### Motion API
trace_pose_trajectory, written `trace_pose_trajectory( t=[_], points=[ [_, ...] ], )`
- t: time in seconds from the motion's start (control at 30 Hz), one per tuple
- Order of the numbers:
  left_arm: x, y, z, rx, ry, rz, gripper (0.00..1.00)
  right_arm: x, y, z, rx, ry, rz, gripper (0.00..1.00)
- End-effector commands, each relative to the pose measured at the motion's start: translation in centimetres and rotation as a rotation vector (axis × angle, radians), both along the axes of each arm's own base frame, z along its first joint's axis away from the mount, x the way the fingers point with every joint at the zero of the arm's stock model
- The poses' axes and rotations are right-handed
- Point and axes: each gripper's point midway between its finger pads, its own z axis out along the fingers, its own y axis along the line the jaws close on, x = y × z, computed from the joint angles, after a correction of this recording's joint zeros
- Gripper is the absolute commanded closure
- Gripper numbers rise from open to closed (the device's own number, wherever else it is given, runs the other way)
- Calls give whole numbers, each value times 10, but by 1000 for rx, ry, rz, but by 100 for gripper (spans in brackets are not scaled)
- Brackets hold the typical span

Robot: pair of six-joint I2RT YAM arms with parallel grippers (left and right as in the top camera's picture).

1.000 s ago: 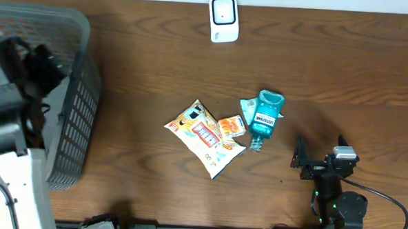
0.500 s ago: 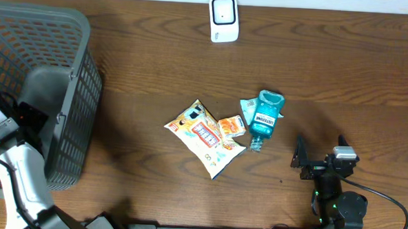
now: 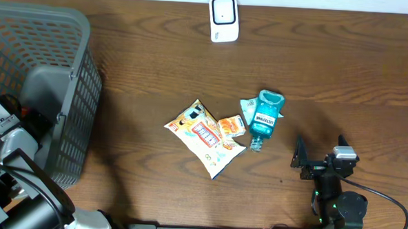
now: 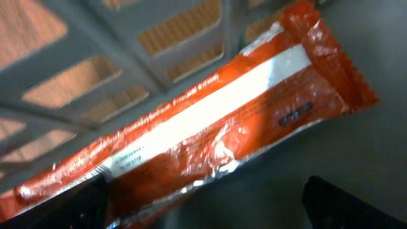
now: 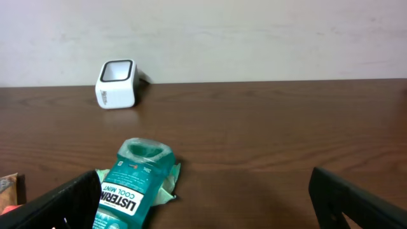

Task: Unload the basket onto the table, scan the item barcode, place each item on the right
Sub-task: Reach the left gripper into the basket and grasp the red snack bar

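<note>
Meanwhile, the left gripper (image 4: 213,207) hangs released inside the basket (image 3: 81,88), seemingly the bin for scanned goods, over an orange snack bar (image 4: 210,121) on its floor, while a snack bag (image 3: 204,136) and mouthwash bottle (image 3: 264,116) wait mid-table near the scanner (image 3: 223,19) and the right gripper (image 3: 319,157) rests released.

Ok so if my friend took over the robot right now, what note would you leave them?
Grippers: the left gripper is open and empty, over the orange wrapper lying in the basket. The right gripper is open and empty, facing the mouthwash bottle.
Things: the scanner stands at the far edge. The snack bag and small orange packet lie mid-table beside the bottle.
Done: one wrapper in the basket.
Left: probably scanning the table items.
</note>
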Motion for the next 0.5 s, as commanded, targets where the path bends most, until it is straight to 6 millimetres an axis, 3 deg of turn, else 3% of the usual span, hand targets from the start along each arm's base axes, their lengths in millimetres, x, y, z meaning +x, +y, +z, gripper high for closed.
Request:
trace_pose_trajectory(
  t=[0.0, 0.03, 0.07, 0.1, 0.13, 0.3, 0.37, 0.43, 0.47],
  points=[
    [-13, -9, -27, -49, 92, -35, 25, 0, -1, -1, -2, 3, -5, 1],
    [-15, -10, -28, -55, 97, -35, 38, 0, -1, -1, -2, 3, -5, 1],
    [-19, -15, -31, -74, 118, -36, 64, 0, -1, -1, -2, 3, -5, 1],
    [-21, -16, -32, -81, 125, -36, 81, 0, -1, -1, -2, 3, -5, 1],
    [-21, -17, -33, -84, 128, -35, 92, 0, -1, -1, -2, 3, -6, 1],
    [-20, -17, -32, -102, 87, 27, 93, 0, -1, -1, -2, 3, -6, 1],
    [-8, -24, -25, -138, 18, 3, 93, 0, -1, -1, -2, 3, -6, 1],
    [5, -24, -5, -132, -53, -25, 93, 0, -1, -1, -2, 3, -6, 1],
    [13, -22, 18, -108, -110, -37, 93, 0, -1, -1, -2, 3, -5, 1]
  ],
)
